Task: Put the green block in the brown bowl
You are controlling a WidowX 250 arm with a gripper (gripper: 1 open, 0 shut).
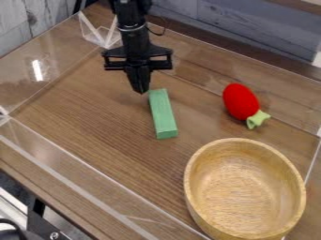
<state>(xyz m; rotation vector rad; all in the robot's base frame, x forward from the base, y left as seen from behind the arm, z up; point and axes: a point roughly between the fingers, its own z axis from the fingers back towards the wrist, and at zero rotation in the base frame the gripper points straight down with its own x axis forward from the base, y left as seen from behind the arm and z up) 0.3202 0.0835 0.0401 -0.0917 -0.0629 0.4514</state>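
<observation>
In the camera view, the block (pixel 163 113), light green and long, lies flat near the middle of the bench (pixel 82 122). Its long axis runs mostly up and down the view, leaning a little: the far end points toward the tool (pixel 138 86) and slightly left, the near end toward the view's bottom and slightly right. That near end aims roughly at the left part of the bowl (pixel 245 189), with bare wood between them.

The black tool is shut, with nothing in its grasp. Its tip is just beside the block's far end, on the left; whether the two touch, I cannot tell.

The round tan bowl sits near the bench's right edge, toward the near corner, its mouth facing up. The red toy (pixel 243 102) lies beyond it, nearer the right edge than the block is, its green end pointing toward that edge.

The bench is brown wood, with grain and plank seams slanting from upper left to lower right. Pale, shiny glare covers part of its left side. Past the far left edge is a grey, ribbed surface (pixel 36 21); at upper right, beyond the bench, stands a greyish wood-grained surface (pixel 269 23). Dark cables (pixel 32 220) show at the bottom left corner of the view.
</observation>
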